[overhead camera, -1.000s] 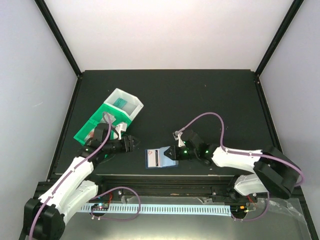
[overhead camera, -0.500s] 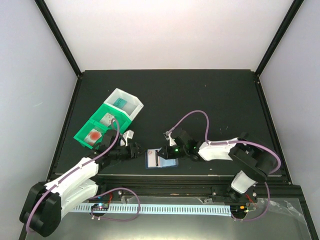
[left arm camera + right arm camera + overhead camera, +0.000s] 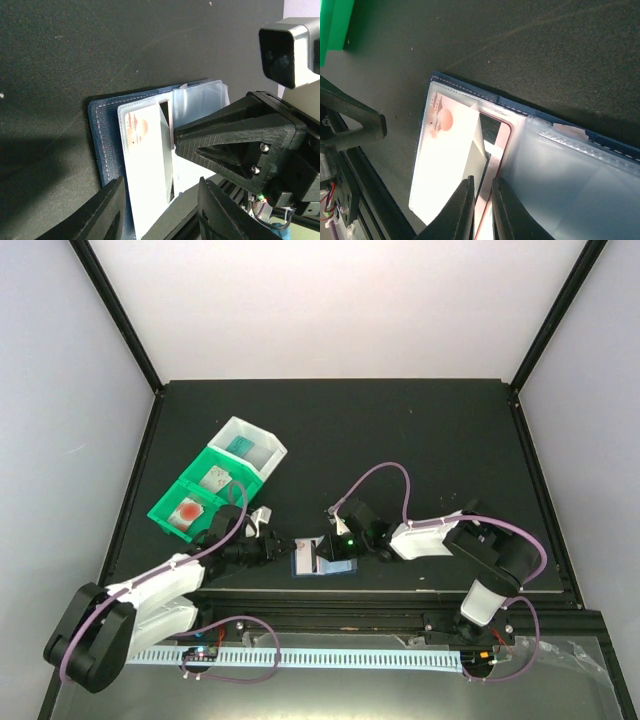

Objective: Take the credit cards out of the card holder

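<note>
The navy card holder (image 3: 303, 565) lies open near the table's front edge, pale pockets up. In the left wrist view its navy cover (image 3: 102, 135) frames a pale grey-white card (image 3: 145, 165) with a red-orange mark. My left gripper (image 3: 278, 546) is open and empty, its jaws level with the card's near end (image 3: 161, 180). My right gripper (image 3: 338, 545) rests on the holder. Its jaws (image 3: 482, 179) are nearly shut, at the pale card's (image 3: 445, 165) lifted edge beside a red-bordered card (image 3: 496, 150). Whether they pinch anything is unclear. Clear sleeve pages (image 3: 570, 175) lie to the right.
A green bin (image 3: 165, 510) and a white bin (image 3: 262, 462) stand at the left behind my left arm, with small items inside, one marked red (image 3: 187, 510). The table's front edge and rail run just below the holder.
My left gripper has moved from beside the green bin down to the holder's left edge. My right gripper has slid left onto the holder.
</note>
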`<state>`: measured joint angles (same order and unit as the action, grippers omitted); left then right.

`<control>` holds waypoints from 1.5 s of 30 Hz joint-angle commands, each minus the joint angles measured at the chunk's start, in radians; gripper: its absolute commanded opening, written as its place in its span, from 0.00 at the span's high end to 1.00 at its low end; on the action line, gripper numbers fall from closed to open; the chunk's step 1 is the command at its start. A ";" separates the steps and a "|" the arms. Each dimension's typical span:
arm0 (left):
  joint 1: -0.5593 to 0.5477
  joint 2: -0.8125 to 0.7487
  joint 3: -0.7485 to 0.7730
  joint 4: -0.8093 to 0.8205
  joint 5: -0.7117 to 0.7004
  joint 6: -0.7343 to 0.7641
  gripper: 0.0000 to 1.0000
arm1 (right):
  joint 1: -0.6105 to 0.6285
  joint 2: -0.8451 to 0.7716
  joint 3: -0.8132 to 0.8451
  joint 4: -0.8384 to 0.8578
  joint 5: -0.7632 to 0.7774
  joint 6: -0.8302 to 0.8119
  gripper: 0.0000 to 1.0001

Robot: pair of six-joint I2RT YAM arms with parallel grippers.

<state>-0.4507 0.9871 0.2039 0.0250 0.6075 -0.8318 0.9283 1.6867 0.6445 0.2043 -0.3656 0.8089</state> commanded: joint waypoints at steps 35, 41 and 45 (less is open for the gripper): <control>-0.109 0.324 0.034 0.134 -0.147 0.010 0.98 | 0.002 0.010 -0.088 0.180 0.031 0.072 0.83; -0.114 0.320 0.036 0.119 -0.156 0.014 0.98 | 0.000 0.003 -0.097 0.210 0.021 0.093 0.86; -0.115 0.316 0.035 0.104 -0.166 0.017 0.98 | 0.000 -0.025 -0.112 0.211 0.030 0.107 0.86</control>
<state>-0.5507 1.2827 0.2371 0.1947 0.5117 -0.8391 0.9237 1.6855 0.5529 0.3920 -0.3416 0.8993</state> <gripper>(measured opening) 0.019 0.138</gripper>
